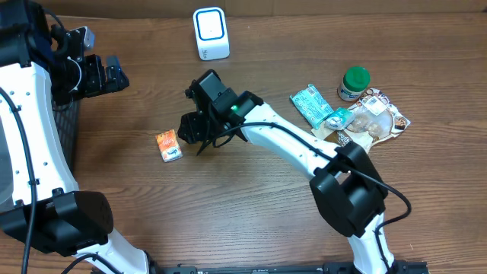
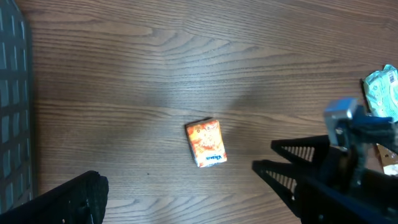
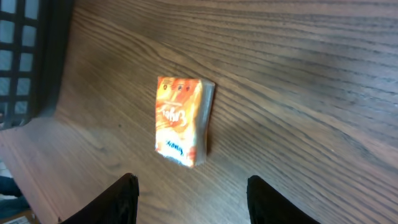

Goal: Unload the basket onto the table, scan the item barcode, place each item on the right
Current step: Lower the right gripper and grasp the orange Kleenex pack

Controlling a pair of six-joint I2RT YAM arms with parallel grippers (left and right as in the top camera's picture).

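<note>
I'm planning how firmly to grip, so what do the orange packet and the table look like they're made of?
The orange packet looks like glossy printed cardboard or film wrap: crisp folded edges, slight sheen. The table looks like wood or wood-look laminate, matte, with visible grain lines.

The bottom edge of the right wrist view is cutting off the right gripper (image 3: 191,190), leaving only the ends of its two dark fingers (image 3: 121,200) showing. The orange snack packet (image 3: 180,121) is blurring, its lettering unreadable. The left wrist view is cropping the black mesh basket (image 2: 12,93) at its left edge and a teal packet (image 2: 382,90) at its right edge.
</note>
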